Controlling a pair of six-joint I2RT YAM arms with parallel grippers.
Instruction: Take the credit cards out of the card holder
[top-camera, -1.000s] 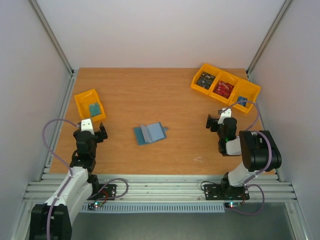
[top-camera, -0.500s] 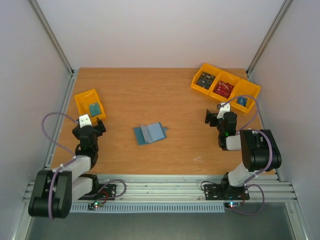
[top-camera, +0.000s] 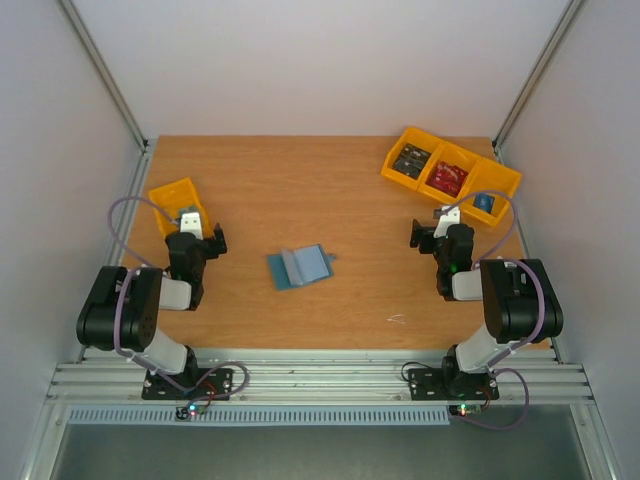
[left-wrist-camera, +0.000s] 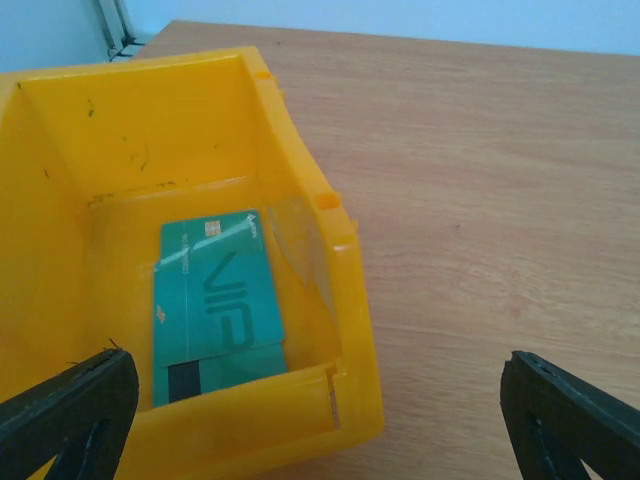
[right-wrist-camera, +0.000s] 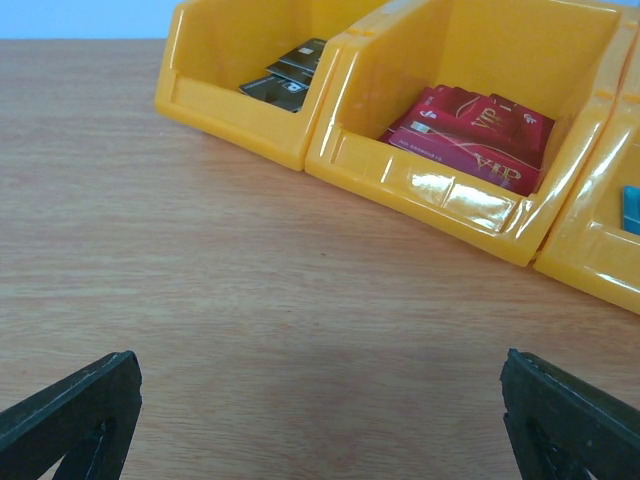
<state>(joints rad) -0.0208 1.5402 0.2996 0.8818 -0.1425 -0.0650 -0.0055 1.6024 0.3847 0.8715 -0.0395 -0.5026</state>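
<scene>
The card holder (top-camera: 298, 266), a small teal-blue wallet, lies open in the middle of the table, a paler flap on its right. From above I cannot make out any credit cards in its slots. My left gripper (top-camera: 196, 230) is open at the near right corner of a yellow bin (top-camera: 165, 198), well left of the holder. The left wrist view shows that gripper (left-wrist-camera: 314, 372) wide open over the bin's corner, holding nothing, and a teal VIP card (left-wrist-camera: 215, 295) lying in the bin. My right gripper (top-camera: 433, 230) (right-wrist-camera: 315, 375) is open over bare wood, far right of the holder.
A row of three yellow bins stands at the back right: one holds dark cards (right-wrist-camera: 288, 72), the middle one red VIP cards (right-wrist-camera: 472, 124), the last a blue item (right-wrist-camera: 630, 206). Grey walls and metal rails (top-camera: 105, 90) close in the table.
The left arm has folded back and its gripper has moved away from me to the left yellow bin. The right gripper has edged slightly towards the back bins. The card holder has not moved.
</scene>
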